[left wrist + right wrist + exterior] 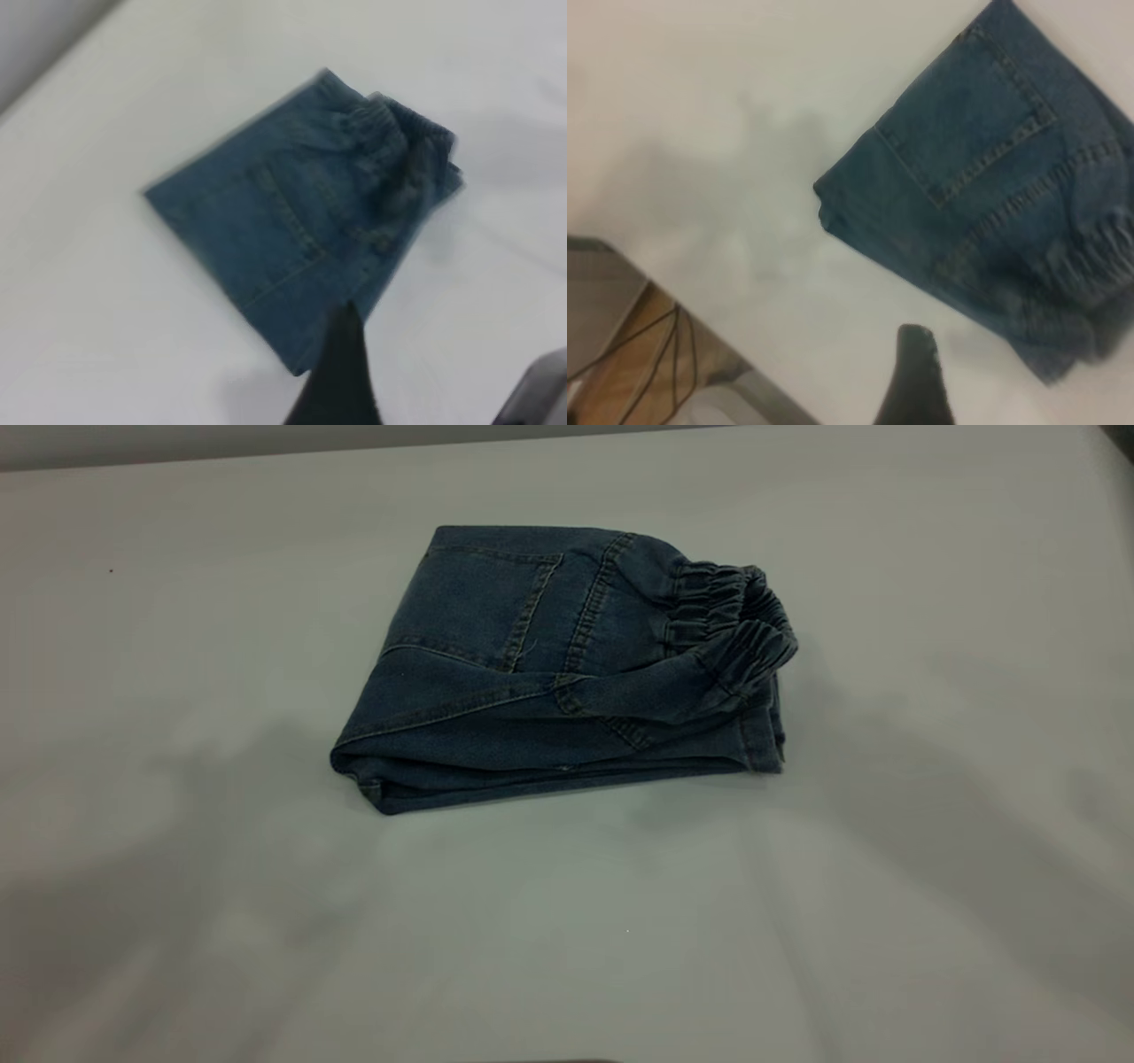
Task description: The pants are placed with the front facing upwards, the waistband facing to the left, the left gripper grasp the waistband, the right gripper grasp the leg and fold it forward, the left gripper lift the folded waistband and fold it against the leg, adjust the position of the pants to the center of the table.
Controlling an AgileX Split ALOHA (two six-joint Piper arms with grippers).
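Pincer state could not be told on either arm: only one dark fingertip of the left pincer [341, 372] and right pincer [917, 381] showed, both clear of the cloth. Folded pants [549, 673] lay near worktop [177, 602] centre, waistband [735, 624] at 3 o'clock; folding looked finished.

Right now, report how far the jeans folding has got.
Both folds look done: the jeans lie as a compact bundle, waistband on top at the right end. Neither tool holds them; the left tool and right tool hover clear. Left: at most centring on the table.
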